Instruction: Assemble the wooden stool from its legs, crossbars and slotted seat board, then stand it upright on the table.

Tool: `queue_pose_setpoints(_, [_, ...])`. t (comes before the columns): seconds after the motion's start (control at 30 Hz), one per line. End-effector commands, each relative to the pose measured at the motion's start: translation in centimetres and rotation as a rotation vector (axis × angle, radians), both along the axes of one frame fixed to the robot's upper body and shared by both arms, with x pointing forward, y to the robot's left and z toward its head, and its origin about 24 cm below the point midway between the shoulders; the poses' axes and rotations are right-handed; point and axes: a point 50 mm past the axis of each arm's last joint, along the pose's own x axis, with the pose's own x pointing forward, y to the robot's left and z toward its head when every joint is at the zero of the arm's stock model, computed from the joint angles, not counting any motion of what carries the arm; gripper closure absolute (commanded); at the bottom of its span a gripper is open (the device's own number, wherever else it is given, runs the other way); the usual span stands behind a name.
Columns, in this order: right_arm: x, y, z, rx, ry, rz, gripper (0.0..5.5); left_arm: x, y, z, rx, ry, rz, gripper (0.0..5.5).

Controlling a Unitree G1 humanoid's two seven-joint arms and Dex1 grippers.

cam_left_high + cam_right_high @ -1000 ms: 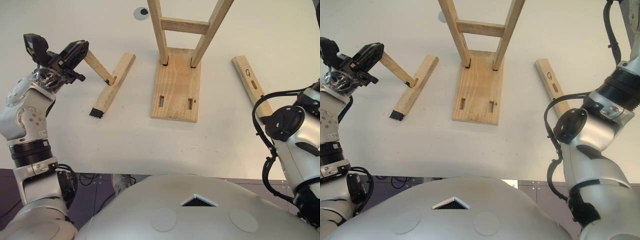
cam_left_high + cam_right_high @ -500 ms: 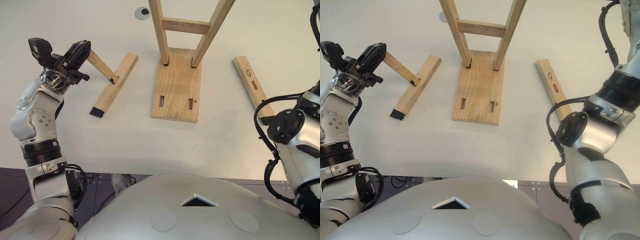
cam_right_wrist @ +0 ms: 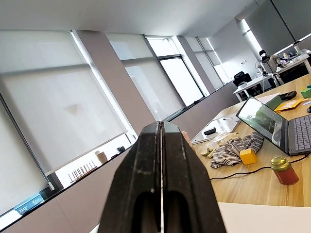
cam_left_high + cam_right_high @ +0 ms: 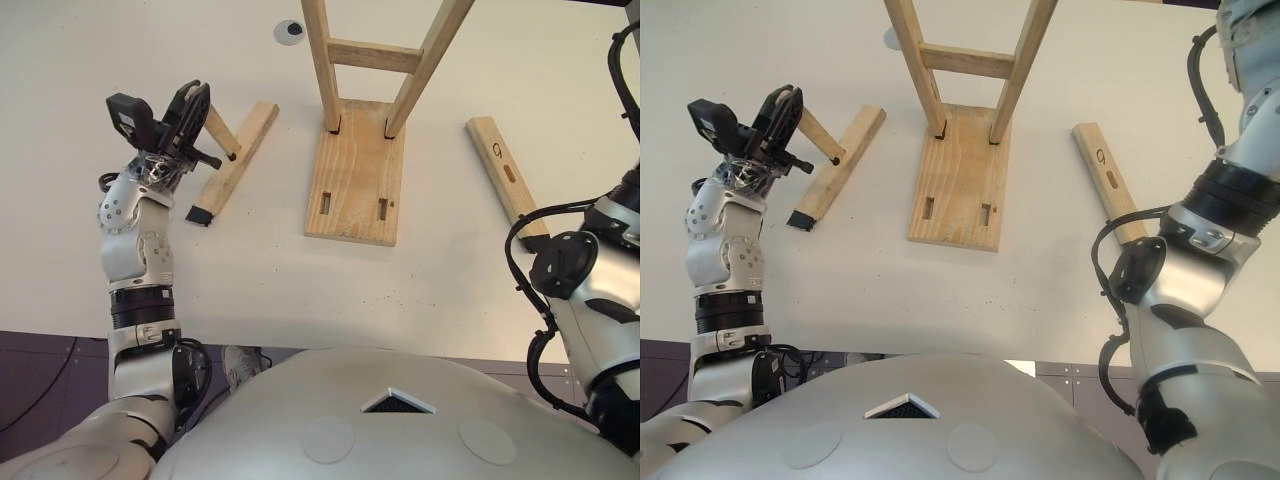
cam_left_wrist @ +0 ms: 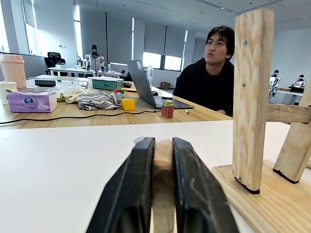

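Left pincer [image 4: 193, 103]: clamped on the free end of a crossbar [image 4: 222, 135], left of the seat board [image 4: 355, 190].
Crossbar: other end plugged into the side of a loose leg [image 4: 233, 162] lying on the counter [image 4: 250, 270].
Seat board: flat mid-counter, two upright legs [image 4: 322, 60] in its far slots, joined by a second crossbar [image 4: 372, 55].
Other leg [image 4: 505, 180]: flat, right of the board, apart.
Right pincer [image 3: 161, 127]: fingers pressed together, gripping nothing.

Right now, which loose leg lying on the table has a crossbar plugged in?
The leg on the robot's left: a crossbar juts from it, clamped by the left gripper. The right leg lies bare.
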Motion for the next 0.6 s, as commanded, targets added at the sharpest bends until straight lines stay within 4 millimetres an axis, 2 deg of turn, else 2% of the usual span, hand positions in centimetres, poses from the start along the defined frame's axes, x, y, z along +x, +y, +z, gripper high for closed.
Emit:
queue_pose_setpoints(0.03, [0.1,0.1,-1.2,0.003,0.032,-0.033,5.5,-1.7,-1.5,-6.0,0.062,0.292,-0.023,5.12])
queue_pose_setpoints(0.33, [0.3,0.2,-2.1,-0.012,0.053,-0.069,5.5,0.5,-3.2,-5.1,0.025,0.14,0.095,5.12])
queue_pose_setpoints(0.43, [0.3,0.2,-2.2,-0.025,0.059,-0.073,5.5,0.3,-3.4,-5.2,0.053,0.137,0.07,5.12])
queue_pose_setpoints(0.6, [0.5,0.2,-2.8,-0.041,0.077,-0.083,5.5,-0.7,-2.2,-4.9,0.085,0.116,0.07,5.12])
